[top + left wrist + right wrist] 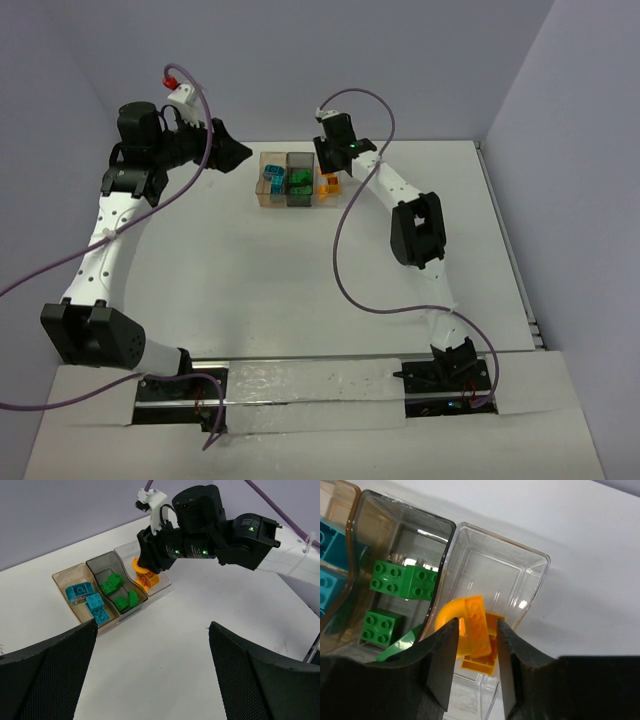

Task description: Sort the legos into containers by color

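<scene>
Orange lego (480, 635), between narrowly parted right hand (476, 625)

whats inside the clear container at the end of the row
Only orange legos show in the clear container: an arched piece and at least two others. The right jaws straddle them and cover the near end, so anything beneath cannot be seen.

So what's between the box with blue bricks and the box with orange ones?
The smoky grey box, holding the green bricks. The left wrist view shows it best.
</scene>
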{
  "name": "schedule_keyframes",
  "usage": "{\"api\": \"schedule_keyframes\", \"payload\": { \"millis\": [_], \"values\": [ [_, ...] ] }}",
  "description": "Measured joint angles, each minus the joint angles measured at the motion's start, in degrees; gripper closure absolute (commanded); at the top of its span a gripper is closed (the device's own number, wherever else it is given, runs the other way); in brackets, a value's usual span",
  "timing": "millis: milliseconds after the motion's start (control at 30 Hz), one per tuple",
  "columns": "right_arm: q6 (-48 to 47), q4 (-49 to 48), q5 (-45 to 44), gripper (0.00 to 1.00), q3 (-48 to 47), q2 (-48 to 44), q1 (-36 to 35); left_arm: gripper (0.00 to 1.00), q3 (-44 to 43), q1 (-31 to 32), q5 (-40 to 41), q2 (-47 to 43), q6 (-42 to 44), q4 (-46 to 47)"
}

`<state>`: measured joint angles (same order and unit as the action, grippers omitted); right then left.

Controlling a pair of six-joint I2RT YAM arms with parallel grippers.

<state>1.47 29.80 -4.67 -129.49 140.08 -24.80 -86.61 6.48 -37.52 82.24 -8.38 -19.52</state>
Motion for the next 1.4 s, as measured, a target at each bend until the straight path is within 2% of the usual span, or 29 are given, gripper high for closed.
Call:
{"api": "schedule_keyframes", "payload": {
  "millis": [33, 333, 467, 533, 567, 667, 900, 1033, 1233, 1400],
  "values": [
    [-0.1, 0.0, 0.0, 0.39, 0.0, 0.0, 0.0, 0.01, 0.0, 0.0, 0.0, 0.1, 0.0, 0.0],
    [-0.5, 0.4, 0.6, 0.37, -0.3, -0.6, 0.1, 0.01, -0.3, 0.0, 0.3, 0.4, 0.0, -0.7],
    [-0.6, 1.7, 1.4, 0.21, 1.2, -5.0, 0.1, 0.01, -3.1, 0.0, 1.6, 1.4, 0.1, -2.8],
    [-1.0, 2.0, 1.7, 0.1, 3.0, -9.6, 0.1, 0.01, -4.0, 0.0, 2.5, 1.6, 0.6, -3.5],
    [-1.1, 2.2, 1.7, 0.01, 4.1, -12.6, 0.1, 0.01, -4.2, 0.0, 3.1, 1.6, 0.8, -3.8],
    [-2.0, 1.8, 1.7, 0.0, 7.8, -22.6, 0.1, 0.01, -4.1, 0.1, 5.7, 1.5, 1.6, -4.7],
    [-3.0, -1.0, 0.1, 0.0, 25.0, -49.5, 0.1, 0.01, 2.9, 0.1, 12.6, -0.8, 3.6, -6.3],
    [-2.7, -2.5, -1.7, 0.0, 41.1, -62.8, 0.5, 0.01, 11.0, 0.1, 16.6, -4.3, 5.3, -7.4],
    [-2.4, -1.9, -4.5, 0.0, 63.2, -77.3, 2.8, 0.01, 20.5, 0.1, 20.7, -11.7, 8.4, -8.6],
    [-2.8, -2.0, -6.5, 0.0, 71.9, -85.9, 3.8, 0.01, 25.1, 0.1, 22.5, -16.6, 9.9, -8.6]
  ]
}}
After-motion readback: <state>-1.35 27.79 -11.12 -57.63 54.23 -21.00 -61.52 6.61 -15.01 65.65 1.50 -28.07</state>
